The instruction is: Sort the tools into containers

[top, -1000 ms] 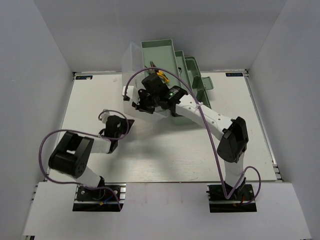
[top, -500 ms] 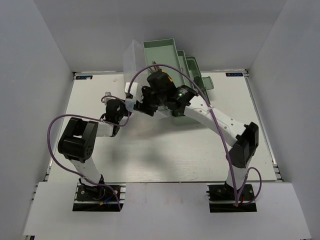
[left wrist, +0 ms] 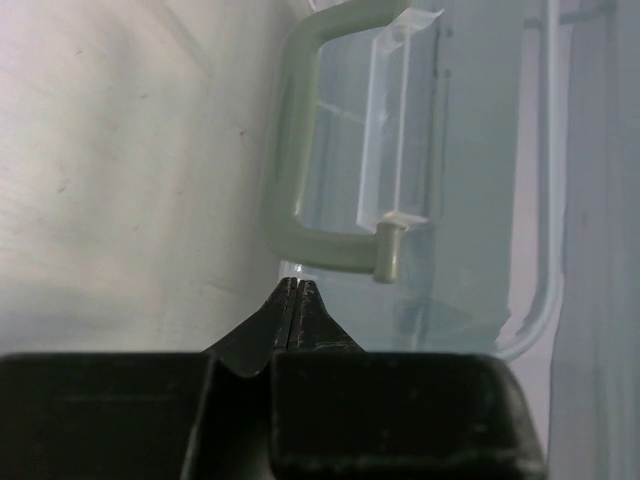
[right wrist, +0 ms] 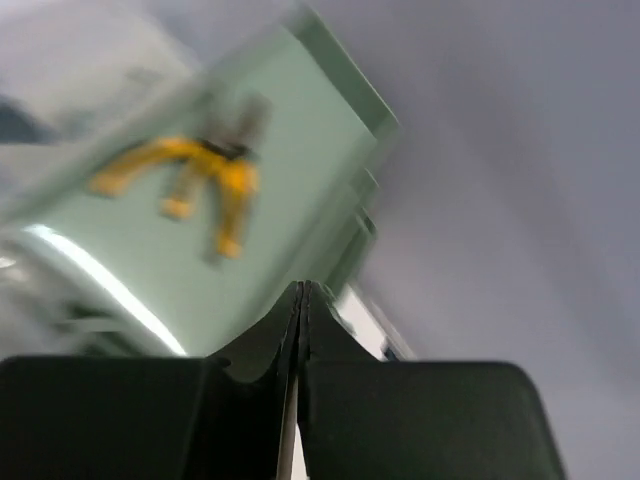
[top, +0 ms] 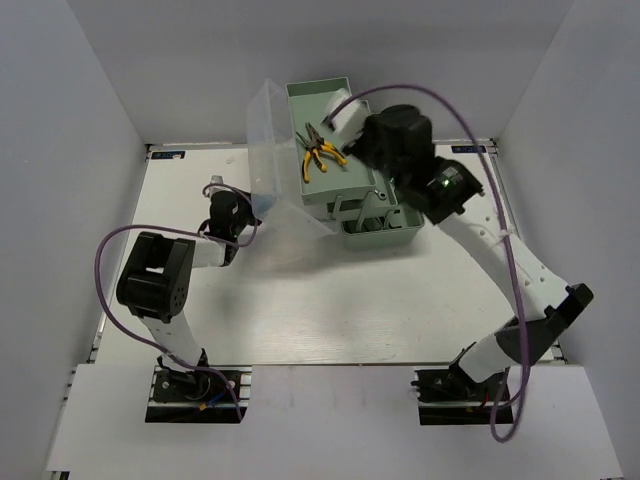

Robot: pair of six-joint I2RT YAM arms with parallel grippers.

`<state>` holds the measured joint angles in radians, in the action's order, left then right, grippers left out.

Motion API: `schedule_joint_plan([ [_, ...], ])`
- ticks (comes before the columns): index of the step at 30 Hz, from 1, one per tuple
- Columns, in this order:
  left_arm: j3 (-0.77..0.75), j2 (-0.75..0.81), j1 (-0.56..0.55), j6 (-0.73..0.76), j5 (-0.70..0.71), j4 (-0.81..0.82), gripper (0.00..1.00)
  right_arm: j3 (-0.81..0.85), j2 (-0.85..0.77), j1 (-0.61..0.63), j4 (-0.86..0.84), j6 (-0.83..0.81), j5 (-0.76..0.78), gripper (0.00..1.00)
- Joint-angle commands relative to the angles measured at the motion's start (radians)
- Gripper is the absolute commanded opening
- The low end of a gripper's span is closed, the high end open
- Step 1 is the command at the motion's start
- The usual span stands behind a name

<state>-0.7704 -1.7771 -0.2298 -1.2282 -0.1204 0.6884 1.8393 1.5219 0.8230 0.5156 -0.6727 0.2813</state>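
Mint-green plastic, the toolbox (top: 345,93) stands open at the far middle of the white worktop (top: 350,300), its tiers stepped out. The top tray (top: 335,178) sits highest and farthest back. The lower trays (top: 385,232) fan out towards the near right of the toolbox. Yellow-and-black-handled pliers (top: 322,155) lie in the top tray, on its left half, with their dark jaws pointing to the far wall. They overlap, so how many pairs there are is hard to tell. In the right wrist view the same pliers show only as a yellow blur on the green floor. The clear lid (top: 268,140) is swung out on the toolbox's left side and slopes down to the worktop.

The right tool (right wrist: 302,292) hangs above the toolbox, over the right part of the top tray and beside the pliers. Its fingers are pressed flat together with nothing between them.

The left tool (left wrist: 298,292) is low over the worktop at the toolbox's left, at the edge of the lid. Its fingers are likewise closed tip to tip and empty. Their tips lie just beside the green loop handle (left wrist: 290,190) fixed to the lid; whether they touch it I cannot tell
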Motion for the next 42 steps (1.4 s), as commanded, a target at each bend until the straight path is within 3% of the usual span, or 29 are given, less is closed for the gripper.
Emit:
schedule_joint_plan([
  [1,-0.076,0.036,0.0,0.028,-0.061,0.004,0.06,-0.049,0.023,-0.245,-0.085,0.123,0.213,0.0],
  [3,-0.101,0.048,0.0,0.041,-0.061,-0.007,0.06,-0.096,0.04,-0.323,-0.062,0.247,0.159,0.0],
  [4,-0.11,0.048,0.0,0.051,-0.071,-0.029,0.06,-0.106,0.052,-0.429,-0.042,0.272,0.133,0.0],
  [6,-0.141,0.061,0.0,0.067,-0.084,-0.049,0.06,-0.117,0.122,-0.52,-0.011,0.347,0.101,0.16],
  [9,-0.197,0.061,0.0,0.09,-0.094,-0.095,0.06,-0.069,0.261,-0.637,0.096,0.407,-0.049,0.24],
  [12,-0.256,0.061,0.0,0.111,-0.114,-0.121,0.06,-0.015,0.387,-0.697,0.188,0.423,-0.306,0.2],
  [17,-0.337,0.042,-0.009,0.13,-0.145,-0.162,0.06,0.032,0.515,-0.72,0.216,0.438,-0.447,0.13],
  [19,-0.366,0.031,-0.019,0.13,-0.157,-0.173,0.06,0.087,0.576,-0.72,0.256,0.444,-0.58,0.11],
  [25,-0.463,-0.045,-0.028,0.13,-0.24,-0.173,0.05,0.052,0.581,-0.733,0.232,0.505,-0.858,0.1],
  [34,-0.625,-0.148,-0.068,0.102,-0.409,-0.193,0.03,-0.023,0.56,-0.742,0.196,0.553,-0.944,0.1],
  [38,-0.603,-0.086,-0.068,0.131,-0.363,-0.204,0.03,-0.037,0.554,-0.74,0.192,0.555,-0.868,0.1],
  [40,-0.593,-0.033,-0.054,0.176,-0.334,-0.239,0.06,-0.057,0.531,-0.743,0.182,0.555,-0.846,0.11],
  [42,-0.575,0.085,-0.045,0.28,-0.237,-0.331,0.22,-0.083,0.493,-0.748,0.155,0.553,-0.805,0.13],
])
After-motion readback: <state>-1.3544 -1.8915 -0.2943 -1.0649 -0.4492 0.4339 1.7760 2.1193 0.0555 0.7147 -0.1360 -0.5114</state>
